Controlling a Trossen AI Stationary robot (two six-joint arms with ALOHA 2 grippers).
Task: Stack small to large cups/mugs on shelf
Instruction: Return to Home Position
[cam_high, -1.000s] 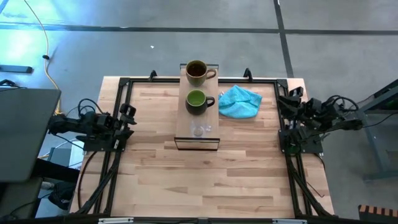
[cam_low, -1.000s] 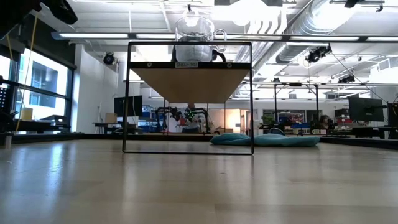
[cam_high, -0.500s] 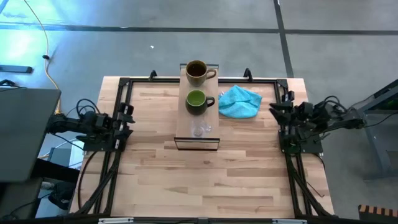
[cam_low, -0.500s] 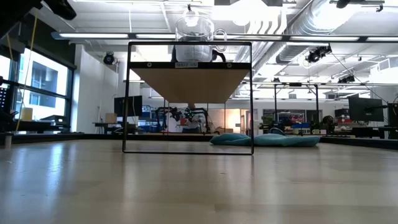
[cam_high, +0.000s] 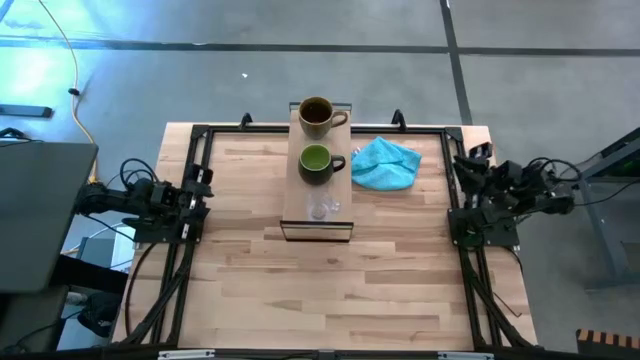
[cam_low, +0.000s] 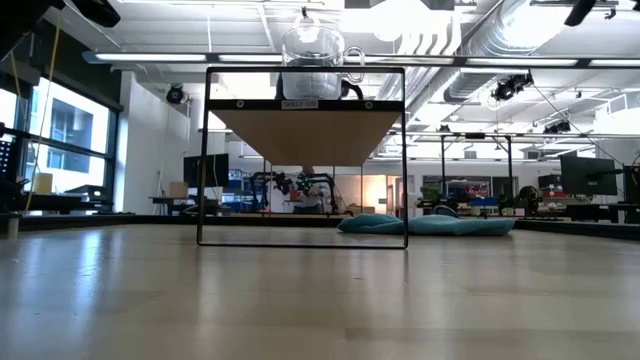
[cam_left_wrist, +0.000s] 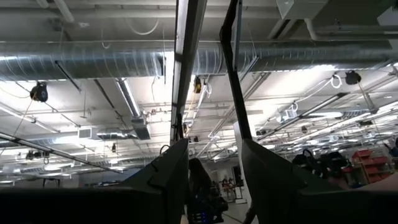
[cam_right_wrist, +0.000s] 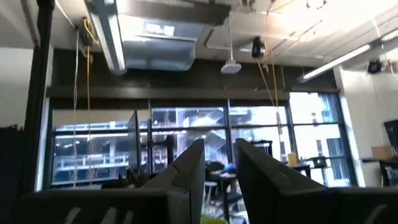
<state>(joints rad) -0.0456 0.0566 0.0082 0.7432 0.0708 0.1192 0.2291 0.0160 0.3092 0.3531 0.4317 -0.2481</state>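
Hugging table (cam_high: 330, 290) edges are left hand (cam_high: 204, 184), right hand (cam_high: 472, 158).

text: none legible | label (cam_low: 303, 103) on shelf (cam_low: 305, 135): too small to read

Left arm (cam_high: 140, 200), right arm (cam_high: 515, 187): black, jointed, looping black cables; fingers (cam_left_wrist: 169, 180) dark, wedge-shaped, seemingly matte.

Glass cup (cam_high: 322, 208), mug (cam_high: 316, 162), larger mug (cam_high: 316, 115) line the shelf (cam_high: 296, 216); cloth (cam_high: 385, 163) lies right.
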